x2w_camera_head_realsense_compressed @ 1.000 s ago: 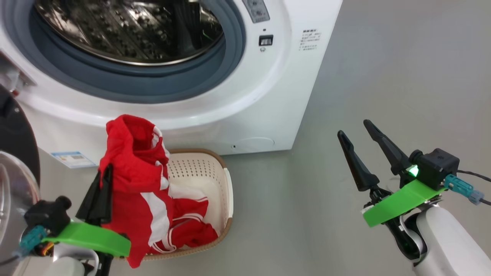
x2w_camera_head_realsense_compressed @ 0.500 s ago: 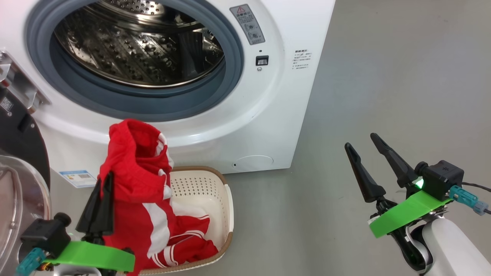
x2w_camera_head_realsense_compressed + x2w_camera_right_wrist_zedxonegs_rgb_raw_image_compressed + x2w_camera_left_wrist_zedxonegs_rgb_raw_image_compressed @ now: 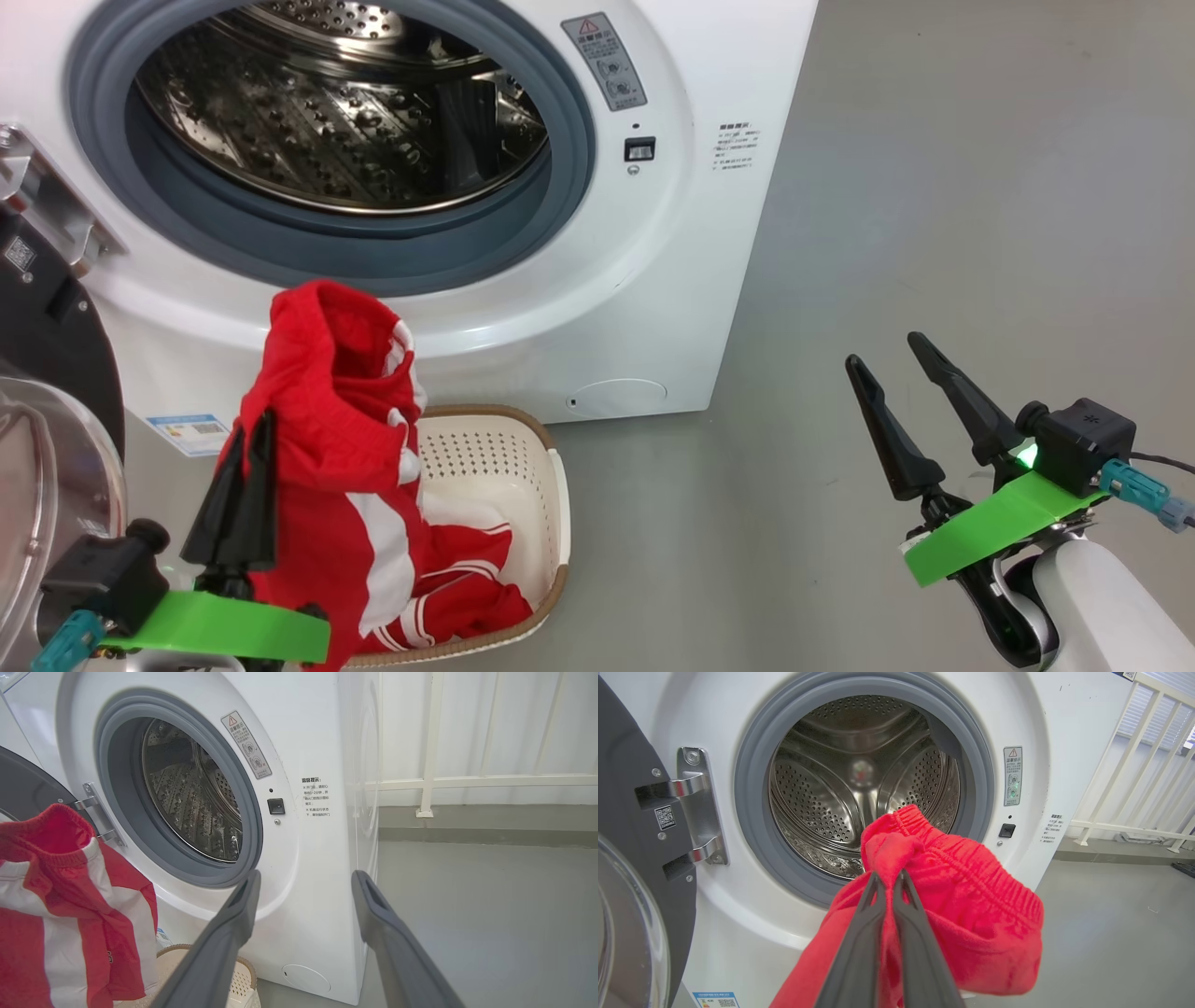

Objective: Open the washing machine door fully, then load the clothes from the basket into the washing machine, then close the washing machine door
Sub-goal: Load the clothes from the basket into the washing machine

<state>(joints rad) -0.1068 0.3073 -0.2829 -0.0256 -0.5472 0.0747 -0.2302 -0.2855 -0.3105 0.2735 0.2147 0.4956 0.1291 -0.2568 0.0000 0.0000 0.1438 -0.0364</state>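
Red clothes (image 3: 336, 420) are clamped by the fingers of the left gripper (image 3: 250, 427) before the washing machine (image 3: 672, 308), others lying in the basket (image 3: 558, 495). The fingers of the right gripper (image 3: 883, 349) are held apart, empty.

At near left, our left gripper (image 3: 254, 425) pinches the clothes (image 3: 327, 392), fingers raised; at near right, our right gripper (image 3: 883, 350) gapes wide.
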